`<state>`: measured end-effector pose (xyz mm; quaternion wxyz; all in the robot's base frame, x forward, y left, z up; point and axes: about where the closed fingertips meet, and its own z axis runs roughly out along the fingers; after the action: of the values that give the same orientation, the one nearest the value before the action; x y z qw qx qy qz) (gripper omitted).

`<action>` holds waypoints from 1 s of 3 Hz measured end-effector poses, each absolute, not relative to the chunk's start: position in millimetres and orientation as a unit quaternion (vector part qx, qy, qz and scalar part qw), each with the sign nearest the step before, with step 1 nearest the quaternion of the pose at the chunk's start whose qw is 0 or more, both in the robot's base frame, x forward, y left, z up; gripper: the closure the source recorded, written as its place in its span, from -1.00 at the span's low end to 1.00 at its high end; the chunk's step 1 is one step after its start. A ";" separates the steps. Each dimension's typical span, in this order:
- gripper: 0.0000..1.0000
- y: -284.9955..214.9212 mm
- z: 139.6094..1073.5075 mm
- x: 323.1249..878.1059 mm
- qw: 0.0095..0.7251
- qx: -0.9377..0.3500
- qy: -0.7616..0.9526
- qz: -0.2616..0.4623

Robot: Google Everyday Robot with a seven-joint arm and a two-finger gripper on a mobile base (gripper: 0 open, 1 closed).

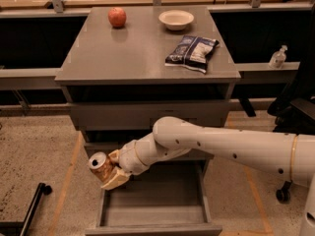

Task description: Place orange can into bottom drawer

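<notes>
the robot's long white, smooth-shelled arm point(231, 145) comes in from the right edge of the view and runs leftward, sloping slightly up to a rounded bend point(170, 132). from there it turns down and left into a thicker, ringed white wrist point(137, 156). at its tip the pale cream two-finger gripper point(112, 168) sits low at the left, above the left wall of the open grey bottom drawer point(101, 208). its fingers point(117, 179) are closed on a tilted golden-orange metal can point(100, 165), one above it and one beneath.
</notes>
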<state>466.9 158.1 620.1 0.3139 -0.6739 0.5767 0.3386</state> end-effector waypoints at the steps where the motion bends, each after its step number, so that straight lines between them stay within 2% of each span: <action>1: 1.00 162.7 593.9 480.5 0.328 -0.670 0.565 0.354; 3: 1.00 160.4 529.0 506.7 0.361 -0.653 0.536 0.396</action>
<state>506.7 160.4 529.0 0.3608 -0.6527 0.5361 0.3955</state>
